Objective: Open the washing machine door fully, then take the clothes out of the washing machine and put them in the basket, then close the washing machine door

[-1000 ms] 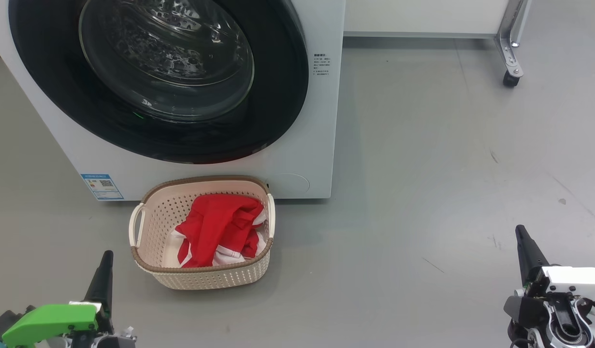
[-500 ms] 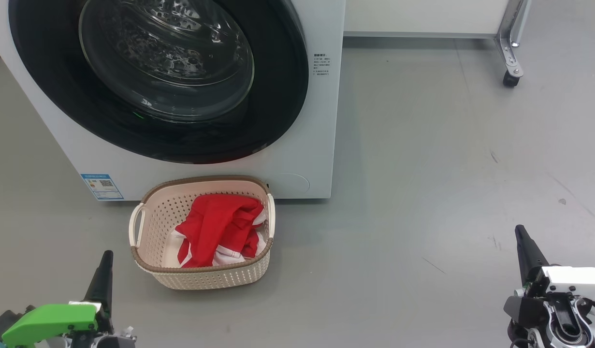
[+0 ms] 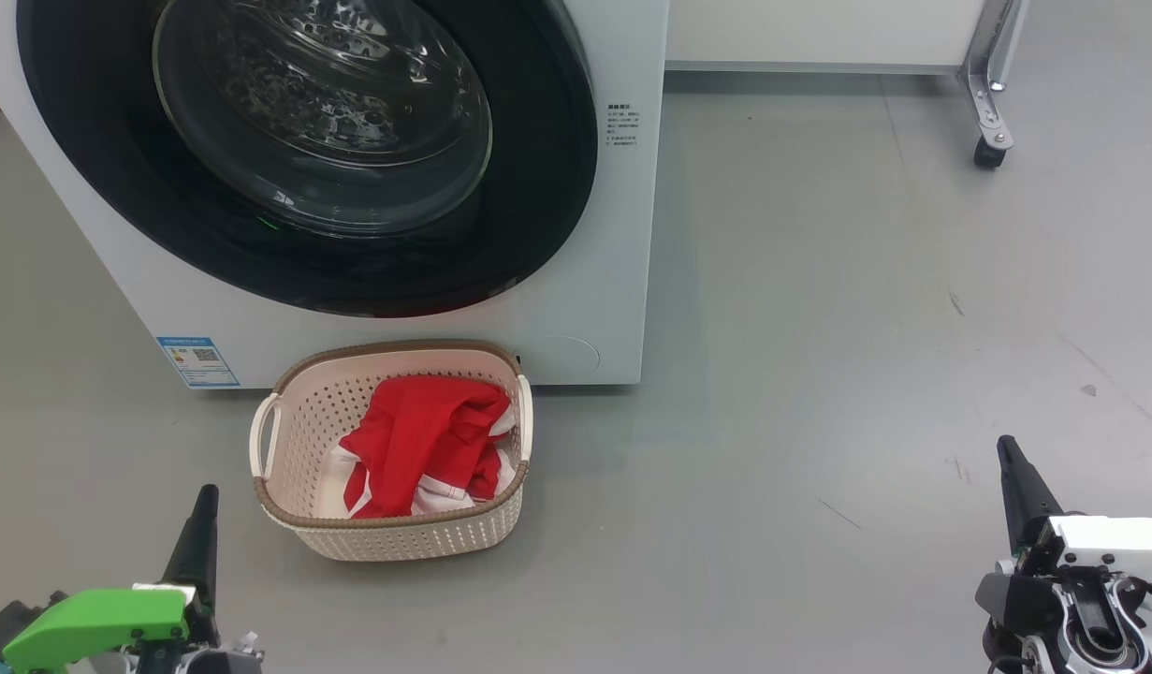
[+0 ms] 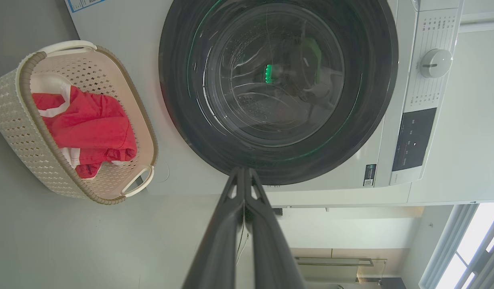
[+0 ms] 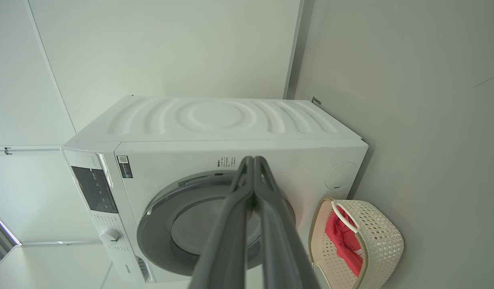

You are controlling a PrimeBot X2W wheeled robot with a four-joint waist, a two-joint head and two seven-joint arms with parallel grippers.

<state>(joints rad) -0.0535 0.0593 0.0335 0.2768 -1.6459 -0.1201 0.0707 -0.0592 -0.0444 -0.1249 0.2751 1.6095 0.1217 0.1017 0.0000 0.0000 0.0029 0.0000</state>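
Observation:
The white washing machine (image 3: 576,309) (image 4: 395,100) (image 5: 214,124) stands ahead with its black-rimmed round door (image 3: 313,159) (image 4: 279,88) (image 5: 178,224) lying flat against the front, closed. On the floor in front of it sits the cream basket (image 3: 393,534) (image 4: 22,132) (image 5: 385,241), and red clothes with white trim (image 3: 421,445) (image 4: 90,128) (image 5: 343,237) lie inside it. My left gripper (image 3: 204,496) (image 4: 243,170) is shut and empty, low on the left, short of the basket. My right gripper (image 3: 1006,447) (image 5: 255,159) is shut and empty, far to the right over bare floor.
Grey floor (image 3: 819,328) spreads to the right of the machine. A wheeled metal stand leg (image 3: 987,112) is at the back right. A white wall panel (image 3: 819,28) runs behind the machine.

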